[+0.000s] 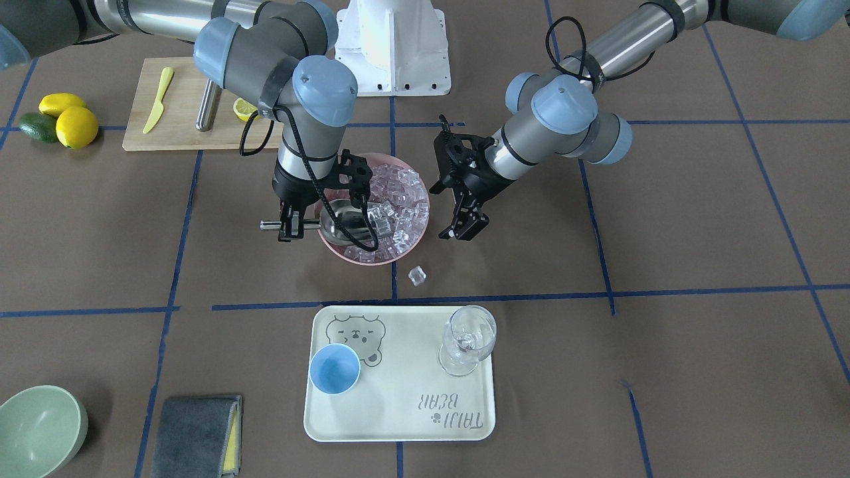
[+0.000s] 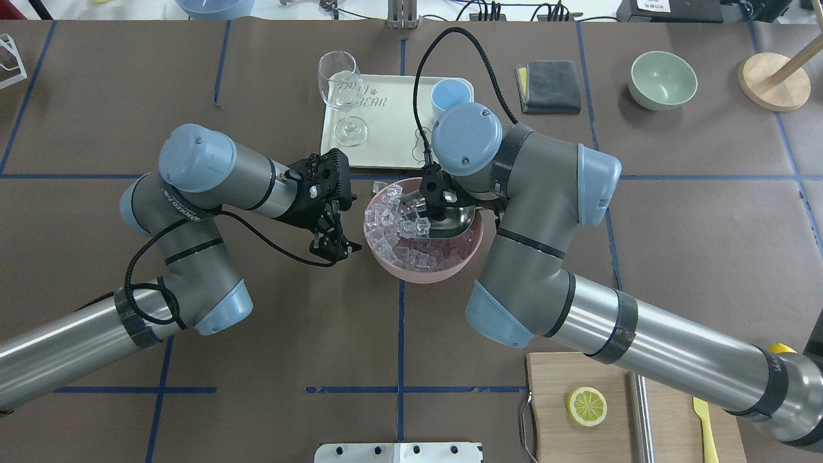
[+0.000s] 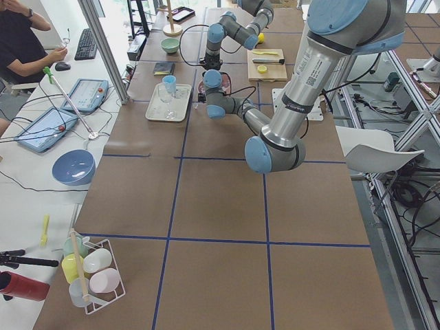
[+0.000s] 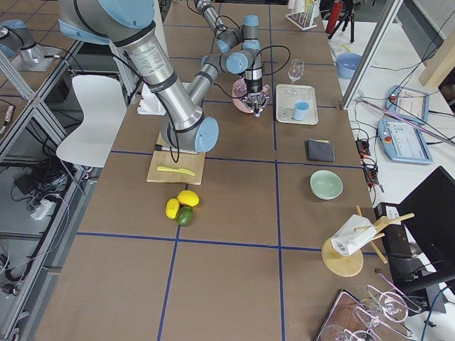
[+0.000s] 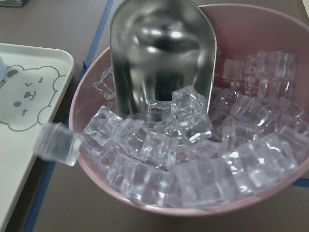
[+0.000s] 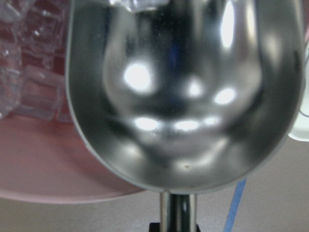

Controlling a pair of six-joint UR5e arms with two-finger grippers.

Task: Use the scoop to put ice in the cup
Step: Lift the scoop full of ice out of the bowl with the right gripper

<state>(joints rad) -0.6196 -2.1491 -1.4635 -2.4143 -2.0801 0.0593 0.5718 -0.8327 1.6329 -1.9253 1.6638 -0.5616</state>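
Note:
My right gripper is shut on the thin rod handle of the silver scoop. The scoop lies nearly level in the pink bowl, its mouth against the pile of ice. The right wrist view shows the scoop's trough almost empty, with one cube at its lip. The left wrist view shows the scoop nosing into the ice. One loose cube is in the air between bowl and tray. The light blue cup stands empty on the tray. My left gripper is open and empty beside the bowl.
The cream tray also carries a clear wine glass. A pale green bowl and a grey cloth lie near the operators' edge. A cutting board holds a yellow knife, a steel cylinder and a lemon half; whole fruit sits beside it.

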